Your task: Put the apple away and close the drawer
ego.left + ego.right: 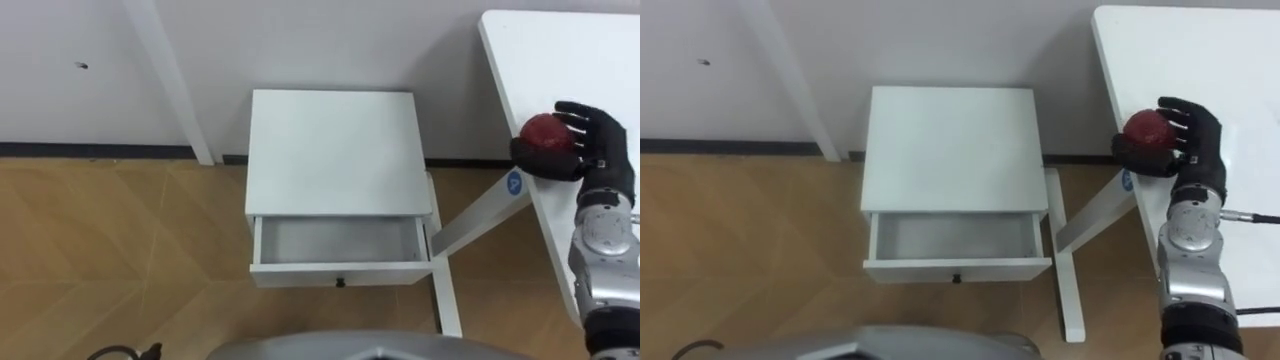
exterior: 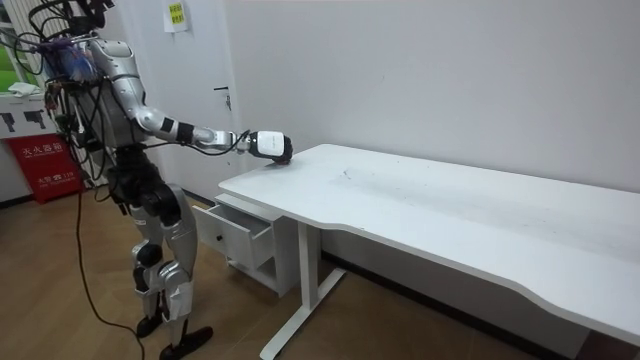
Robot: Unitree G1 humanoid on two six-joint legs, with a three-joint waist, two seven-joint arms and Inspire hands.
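Note:
A dark red apple rests at the left edge of the white table, and my right hand has its fingers curled round it. In the room view the same right hand reaches out over the table's corner with the apple in it. The low white cabinet stands against the wall in front of me. Its drawer is pulled open and holds nothing.
The table's slanted white leg and its foot stand just right of the drawer. A white door frame runs down to the wooden floor at the left. I stand facing the cabinet, at the table's end.

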